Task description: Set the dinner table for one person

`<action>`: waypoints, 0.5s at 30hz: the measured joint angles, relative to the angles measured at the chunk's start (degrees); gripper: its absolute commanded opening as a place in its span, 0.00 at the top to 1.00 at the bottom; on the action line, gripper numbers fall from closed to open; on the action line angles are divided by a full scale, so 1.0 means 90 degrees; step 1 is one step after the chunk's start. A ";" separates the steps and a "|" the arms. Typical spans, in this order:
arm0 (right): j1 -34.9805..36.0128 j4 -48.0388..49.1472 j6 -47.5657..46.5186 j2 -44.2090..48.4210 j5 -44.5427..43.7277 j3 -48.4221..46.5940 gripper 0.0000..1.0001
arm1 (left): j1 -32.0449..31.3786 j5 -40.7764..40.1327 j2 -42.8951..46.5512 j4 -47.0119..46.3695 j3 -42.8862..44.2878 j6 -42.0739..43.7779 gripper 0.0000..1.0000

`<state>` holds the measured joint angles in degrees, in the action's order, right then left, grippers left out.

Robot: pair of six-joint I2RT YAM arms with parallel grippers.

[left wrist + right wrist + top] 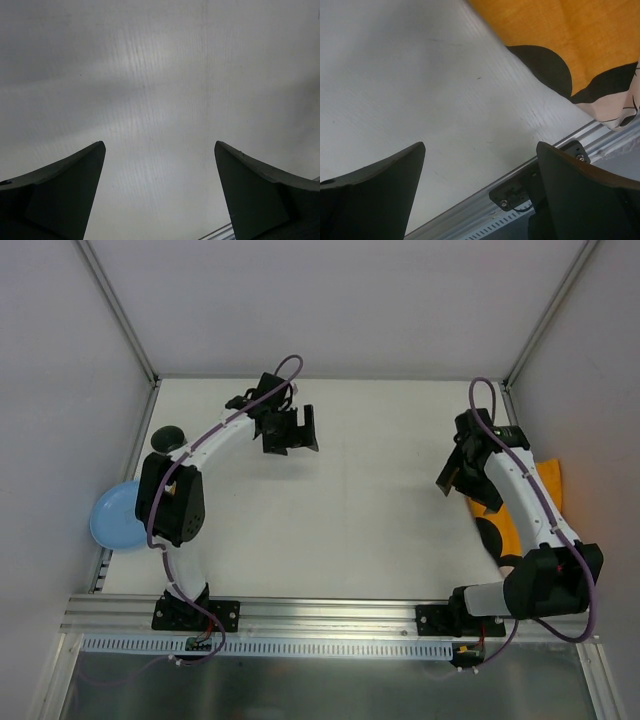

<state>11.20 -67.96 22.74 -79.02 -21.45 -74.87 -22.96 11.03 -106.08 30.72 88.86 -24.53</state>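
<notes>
Left end effector (290, 438) and right end effector (452, 475) both spread, holding nothing above the white surface (350, 510).
Orange placemat (548, 480) lies just beside the right arm, which is nearer to it; blue plate (112, 517) sits at the surface's left edge by the left arm.

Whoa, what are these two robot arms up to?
They are meant to set the table for one person. Right now neither holds anything: the left claw and the right claw are both open above bare tabletop. A blue plate lies at the left edge beside the left arm, with a dark round thing just beyond it. An orange placemat lies at the right edge, partly under the right arm. No place is laid yet.
</notes>
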 measured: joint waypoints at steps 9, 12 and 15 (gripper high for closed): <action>-0.1727 0.0661 -0.0070 -0.0369 0.0767 0.0634 0.00 | -0.0495 0.0568 -0.0379 0.0107 0.0090 -0.0189 0.10; -0.1955 0.0899 -0.0085 -0.0967 0.0954 0.0440 0.01 | -0.0493 0.0617 -0.0379 0.0141 0.0117 -0.0192 0.11; -0.2067 0.1073 -0.0097 -0.1479 0.0998 0.0194 0.01 | -0.0491 0.0627 -0.0379 0.0143 0.0134 -0.0199 0.11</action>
<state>-7.40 -58.30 21.87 -92.33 -12.47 -73.12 -27.38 16.67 -109.49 32.01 90.06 -26.33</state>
